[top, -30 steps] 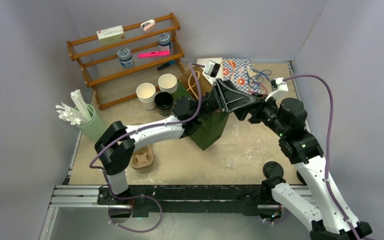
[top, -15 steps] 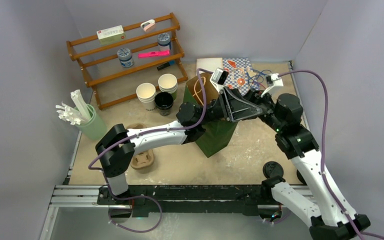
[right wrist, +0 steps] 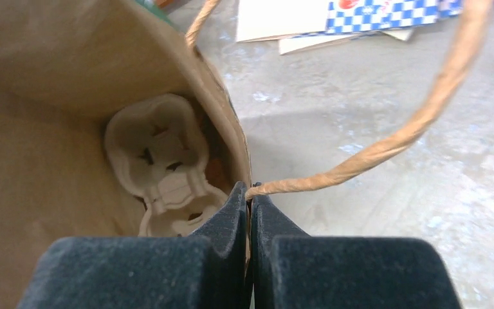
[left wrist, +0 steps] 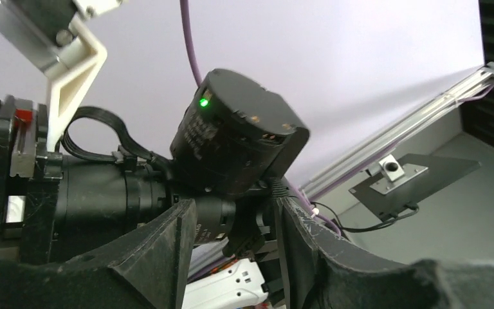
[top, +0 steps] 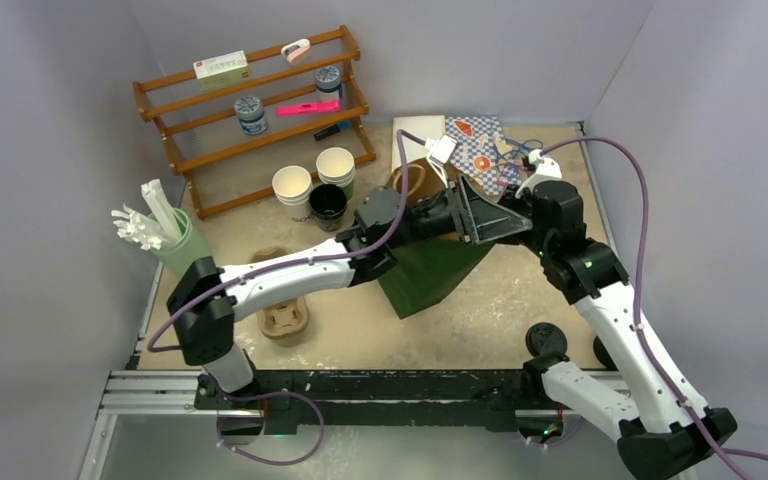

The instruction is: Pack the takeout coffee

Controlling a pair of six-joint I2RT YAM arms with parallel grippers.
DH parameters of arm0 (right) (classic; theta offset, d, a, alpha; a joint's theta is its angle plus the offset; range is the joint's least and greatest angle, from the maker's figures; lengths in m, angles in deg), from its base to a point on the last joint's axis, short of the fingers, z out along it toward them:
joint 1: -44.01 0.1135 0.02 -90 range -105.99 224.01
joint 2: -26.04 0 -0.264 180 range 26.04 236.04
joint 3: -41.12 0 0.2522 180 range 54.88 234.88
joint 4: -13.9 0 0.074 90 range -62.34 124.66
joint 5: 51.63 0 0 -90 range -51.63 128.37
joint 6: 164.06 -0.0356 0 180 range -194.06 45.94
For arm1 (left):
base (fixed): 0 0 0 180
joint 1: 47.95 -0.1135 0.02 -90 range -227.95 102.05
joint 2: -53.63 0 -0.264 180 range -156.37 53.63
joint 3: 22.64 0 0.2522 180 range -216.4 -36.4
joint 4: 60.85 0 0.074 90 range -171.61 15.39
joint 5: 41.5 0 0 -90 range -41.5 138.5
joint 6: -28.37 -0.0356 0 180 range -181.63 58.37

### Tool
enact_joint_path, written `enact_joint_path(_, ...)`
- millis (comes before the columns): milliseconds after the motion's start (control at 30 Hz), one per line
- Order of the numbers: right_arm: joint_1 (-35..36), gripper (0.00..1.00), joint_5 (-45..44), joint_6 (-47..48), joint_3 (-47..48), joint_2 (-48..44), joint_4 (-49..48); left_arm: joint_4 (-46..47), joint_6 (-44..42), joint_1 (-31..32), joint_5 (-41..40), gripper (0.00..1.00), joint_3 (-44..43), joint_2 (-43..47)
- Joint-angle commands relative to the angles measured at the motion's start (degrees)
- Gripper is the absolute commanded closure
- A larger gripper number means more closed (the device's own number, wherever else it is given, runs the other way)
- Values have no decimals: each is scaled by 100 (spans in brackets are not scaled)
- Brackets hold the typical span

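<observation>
Right pincer (right wrist: 249,206) clamping together on the paper bag (right wrist: 219,84) rim beside its twine handle (right wrist: 386,148), pulp cup carrier (right wrist: 161,154) lying inside, left pincer (left wrist: 234,205) hovering with jaws apart.

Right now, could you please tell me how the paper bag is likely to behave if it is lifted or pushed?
The paper bag probably flexes rather than holds shape: its rim bends where the right gripper pinches it. It looks light, with only a pulp cup carrier visible inside. It leans in the top view, so a push may tip it.
</observation>
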Motion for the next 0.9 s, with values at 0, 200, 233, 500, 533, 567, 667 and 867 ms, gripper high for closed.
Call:
enact_joint_path(0,-25,100,-1007,93,152,-91,449,-725,-754,-11,-336,49,-192,671)
enact_joint_path(200,-27,100,-811,-1,-2,-211,294,-214,-285,-9,-134,46,-202,635)
enact_joint_path(233,-23,100,-690,-10,-25,-245,229,-85,-168,-17,-82,46,-198,578)
enact_joint_path(500,-27,93,-633,103,-81,-293,218,457,231,-98,52,46,-132,376)
enact_joint_path(533,-27,92,-666,105,-77,-295,241,291,82,-133,27,46,-117,446)
enact_joint_path(567,-25,91,-683,108,-77,-298,258,38,-129,-167,-23,46,-92,541)
enact_joint_path(667,-27,85,-693,85,-100,-355,263,-1146,-829,-204,-580,46,-70,966)
enact_joint_path(867,-23,78,-648,-27,-189,-439,185,-3174,-1432,-204,-2391,44,-187,1687)
